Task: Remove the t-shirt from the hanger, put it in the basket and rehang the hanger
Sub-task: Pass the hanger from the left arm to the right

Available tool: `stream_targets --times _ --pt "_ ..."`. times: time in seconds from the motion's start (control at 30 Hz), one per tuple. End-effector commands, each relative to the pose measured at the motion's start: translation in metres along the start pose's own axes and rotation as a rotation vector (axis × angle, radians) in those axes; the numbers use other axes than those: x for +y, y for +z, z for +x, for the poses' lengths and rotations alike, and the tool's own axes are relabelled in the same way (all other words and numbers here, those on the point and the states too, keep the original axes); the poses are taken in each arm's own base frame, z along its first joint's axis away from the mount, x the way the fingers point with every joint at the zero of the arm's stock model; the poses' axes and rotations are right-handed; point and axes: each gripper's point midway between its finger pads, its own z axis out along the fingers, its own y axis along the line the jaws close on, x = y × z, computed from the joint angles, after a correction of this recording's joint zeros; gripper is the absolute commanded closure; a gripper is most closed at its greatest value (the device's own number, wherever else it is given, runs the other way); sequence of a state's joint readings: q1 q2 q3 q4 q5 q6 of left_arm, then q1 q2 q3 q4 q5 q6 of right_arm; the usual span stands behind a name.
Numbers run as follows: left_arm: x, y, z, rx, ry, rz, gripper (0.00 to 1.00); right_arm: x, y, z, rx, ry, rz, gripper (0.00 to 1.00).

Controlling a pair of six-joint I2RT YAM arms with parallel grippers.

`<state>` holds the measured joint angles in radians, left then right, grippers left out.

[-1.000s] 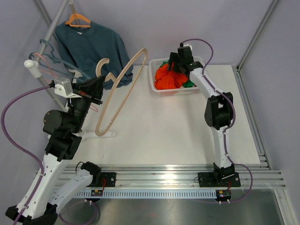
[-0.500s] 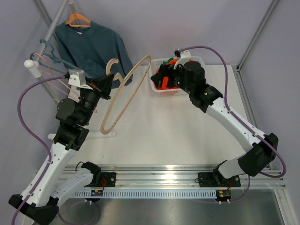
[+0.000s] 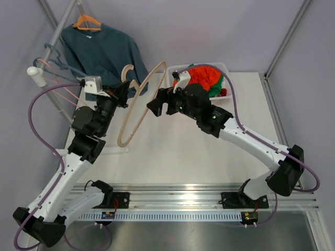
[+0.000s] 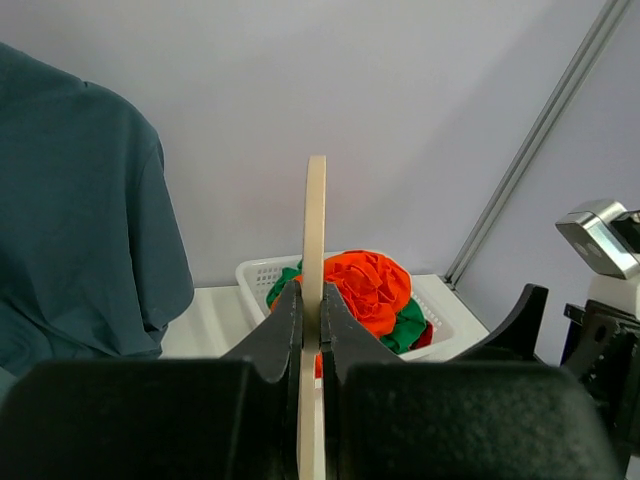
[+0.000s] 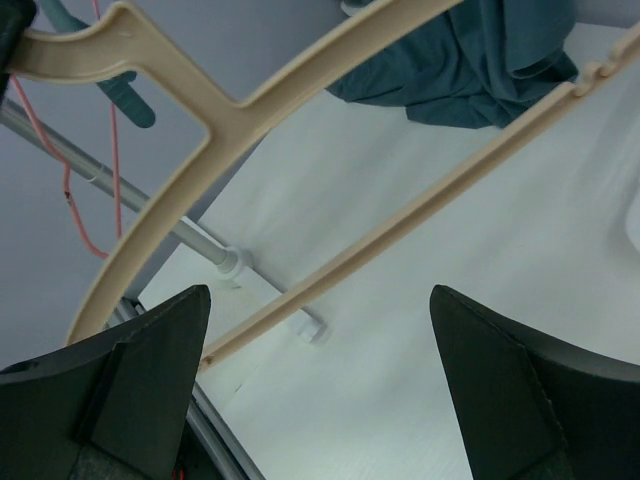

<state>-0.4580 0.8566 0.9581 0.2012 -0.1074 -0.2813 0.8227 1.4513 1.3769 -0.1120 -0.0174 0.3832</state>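
While jaws of the left arm (image 3: pixel 86 146) clamp the bare hanger (image 4: pixel 316 220) aloft at centre frame, jaws of the right arm (image 3: pixel 251 141) gape empty beside it, the orange t-shirt (image 3: pixel 201 77) apparently already off, heaped in the basket (image 4: pixel 258 275), upper centre.

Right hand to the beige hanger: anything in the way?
Nothing visible. The right hand is open and faces the beige hanger, which the left hand grips. In the right wrist view only the hanger sits between the fingers, with bare table behind it.
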Motion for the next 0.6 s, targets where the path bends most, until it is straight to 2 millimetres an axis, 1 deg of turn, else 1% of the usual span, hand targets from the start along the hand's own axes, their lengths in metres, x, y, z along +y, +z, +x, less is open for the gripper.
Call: stream_targets --times 0.0,0.1,0.13,0.3,0.33,0.43,0.47,0.5,0.57 --pt "0.0 0.007 -0.02 -0.103 0.01 -0.018 1.0 0.026 0.008 -0.024 -0.083 0.038 -0.025 0.03" --pt "0.005 0.009 -0.017 -0.115 0.022 -0.043 1.0 0.037 0.019 -0.022 -0.066 0.066 -0.05 0.08" --pt "0.008 0.008 -0.018 -0.123 0.024 -0.059 1.0 0.038 0.024 -0.024 -0.071 0.069 -0.048 0.12" --pt "0.013 0.008 -0.015 -0.148 0.047 -0.096 1.0 0.05 0.037 -0.023 -0.116 0.036 -0.007 0.15" --pt "0.015 0.008 -0.014 -0.149 0.05 -0.11 1.0 0.05 0.041 -0.024 -0.122 0.025 0.008 0.16" --pt "0.013 0.009 -0.011 -0.142 0.057 -0.111 1.0 0.049 0.05 -0.023 -0.134 0.007 0.036 0.17" --pt "0.013 0.009 -0.01 -0.138 0.059 -0.112 1.0 0.049 0.052 -0.027 -0.154 -0.003 0.041 0.17" --pt "0.011 0.009 -0.01 -0.138 0.061 -0.108 1.0 0.047 0.054 -0.025 -0.152 -0.013 0.052 0.19" --pt "0.011 0.01 -0.009 -0.133 0.068 -0.113 1.0 0.052 0.056 -0.035 -0.218 -0.03 0.047 0.22"
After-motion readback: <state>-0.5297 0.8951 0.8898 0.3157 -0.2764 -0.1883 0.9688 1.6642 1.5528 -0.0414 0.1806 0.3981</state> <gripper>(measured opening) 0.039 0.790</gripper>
